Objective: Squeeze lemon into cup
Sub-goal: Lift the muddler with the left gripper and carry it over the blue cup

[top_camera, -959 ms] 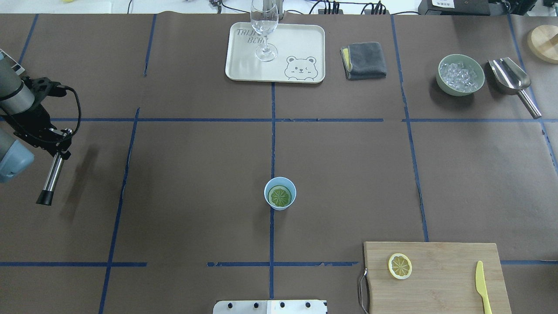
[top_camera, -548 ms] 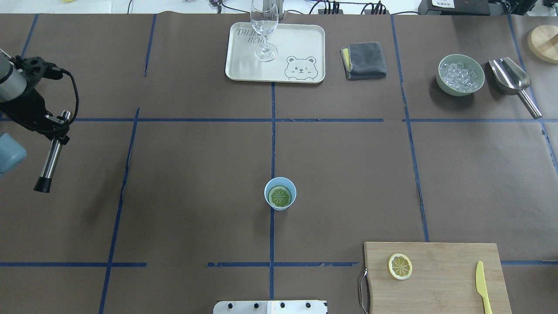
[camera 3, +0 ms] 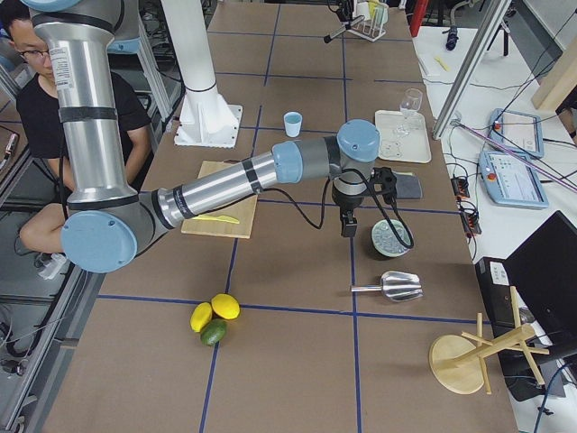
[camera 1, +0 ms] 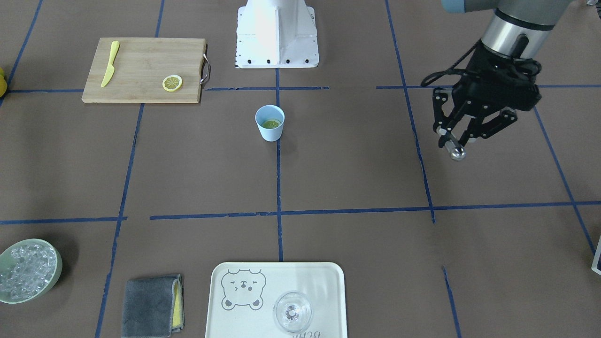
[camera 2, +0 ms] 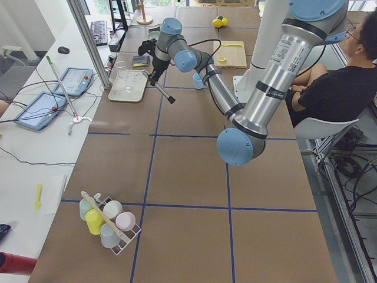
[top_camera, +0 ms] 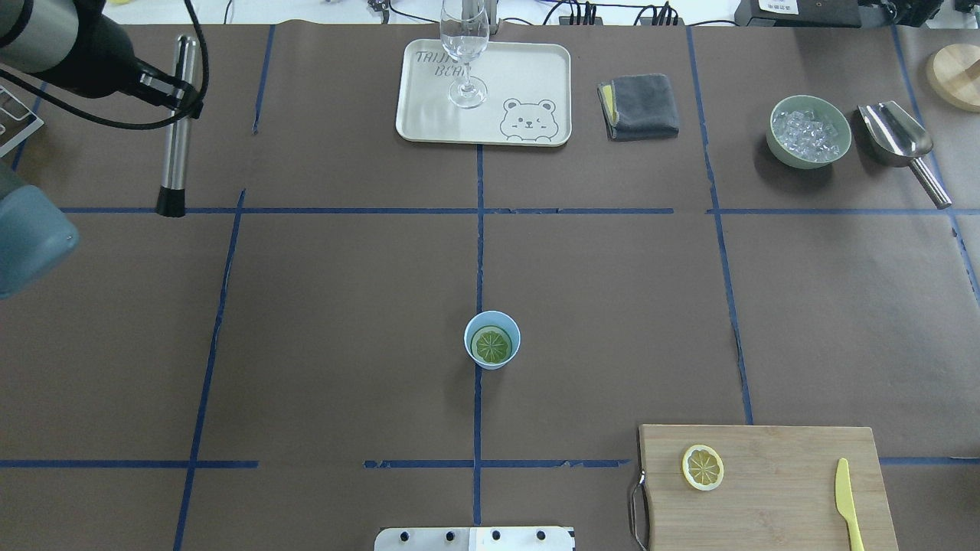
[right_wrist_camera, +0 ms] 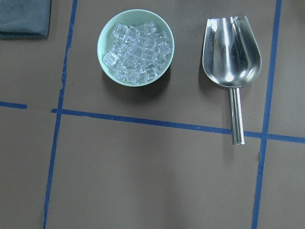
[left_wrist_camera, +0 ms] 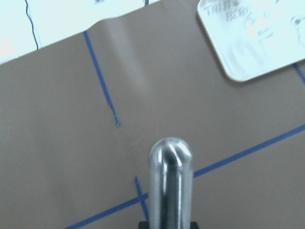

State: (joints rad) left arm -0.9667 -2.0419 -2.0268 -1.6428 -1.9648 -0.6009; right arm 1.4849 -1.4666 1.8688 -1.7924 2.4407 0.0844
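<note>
The light-blue cup (top_camera: pixel 492 327) stands at the table's middle, also in the front view (camera 1: pixel 270 130). One lemon slice (top_camera: pixel 491 345) lies flat inside it. A second lemon slice (top_camera: pixel 703 467) lies on the wooden cutting board (top_camera: pixel 773 497). My left gripper (top_camera: pixel 178 92) is far off at the table's back left, shut on a metal rod (top_camera: pixel 178 145) with a black tip. The front view shows that gripper (camera 1: pixel 454 145) around the rod's end. My right gripper (camera 3: pixel 348 225) hangs near the ice bowl (camera 3: pixel 389 236). I cannot tell whether it is open or shut.
A tray (top_camera: pixel 528 69) with a clear wine glass (top_camera: pixel 464 46) stands at the back centre, with a grey cloth (top_camera: pixel 639 105) beside it. A green bowl of ice (top_camera: pixel 809 130) and a metal scoop (top_camera: pixel 896 138) are at the back right. A yellow knife (top_camera: pixel 847 501) lies on the board.
My left arm has swung toward the table's far left corner with the rod in it. The rod now hangs at a clear slant. The cup and both slices have not moved.
</note>
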